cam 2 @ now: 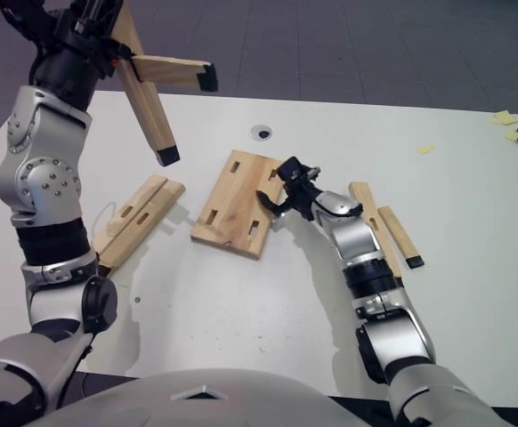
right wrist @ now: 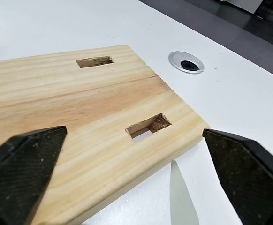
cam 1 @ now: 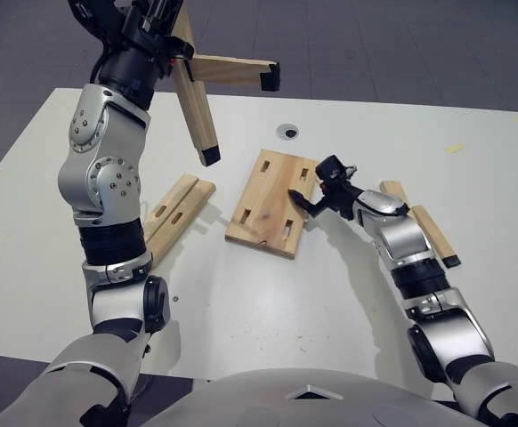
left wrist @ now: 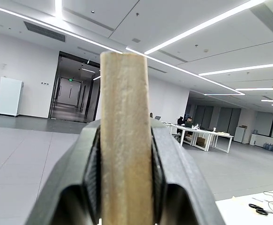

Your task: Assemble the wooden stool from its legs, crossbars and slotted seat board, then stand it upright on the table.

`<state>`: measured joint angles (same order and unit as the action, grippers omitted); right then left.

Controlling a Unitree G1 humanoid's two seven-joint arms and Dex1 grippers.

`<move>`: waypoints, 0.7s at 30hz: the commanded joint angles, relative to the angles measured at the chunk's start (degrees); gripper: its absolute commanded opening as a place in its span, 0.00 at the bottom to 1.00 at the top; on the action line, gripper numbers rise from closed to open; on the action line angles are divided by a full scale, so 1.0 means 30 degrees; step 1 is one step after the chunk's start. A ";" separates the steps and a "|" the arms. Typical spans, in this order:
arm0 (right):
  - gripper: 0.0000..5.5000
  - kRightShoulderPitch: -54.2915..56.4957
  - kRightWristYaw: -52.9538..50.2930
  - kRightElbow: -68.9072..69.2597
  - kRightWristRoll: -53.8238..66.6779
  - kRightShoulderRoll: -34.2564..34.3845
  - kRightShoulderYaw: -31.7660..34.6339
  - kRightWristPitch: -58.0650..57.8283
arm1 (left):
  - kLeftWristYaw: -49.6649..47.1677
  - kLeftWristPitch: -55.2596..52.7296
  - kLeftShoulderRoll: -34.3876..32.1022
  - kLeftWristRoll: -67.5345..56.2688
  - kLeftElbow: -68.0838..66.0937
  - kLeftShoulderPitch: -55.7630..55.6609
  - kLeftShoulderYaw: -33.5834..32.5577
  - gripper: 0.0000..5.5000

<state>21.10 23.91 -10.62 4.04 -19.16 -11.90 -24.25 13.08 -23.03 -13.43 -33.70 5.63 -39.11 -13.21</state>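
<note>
My left pincer (left wrist: 125, 157) grips the leg frame (cam 1: 197, 107), raised at eleven o'clock above the worktop (cam 1: 330, 294). My right pincer (right wrist: 134, 159) gapes wide at the three o'clock edge of the seat board (cam 1: 266, 203), which lies flat mid-worktop.

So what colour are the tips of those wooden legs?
Black caps on pale wooden legs, clearest in the left eye view.
</note>
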 commanded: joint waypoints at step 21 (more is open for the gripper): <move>0.98 0.1680 -0.2191 0.8320 0.8130 0.5071 0.1933 -0.3909 | -0.0623 -0.2668 0.3234 -0.0917 0.0877 -0.2388 0.2724 0.19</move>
<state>24.82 18.42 15.55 28.88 -5.09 -5.59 -35.51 10.87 -30.26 -3.92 -36.20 7.31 -46.38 -5.29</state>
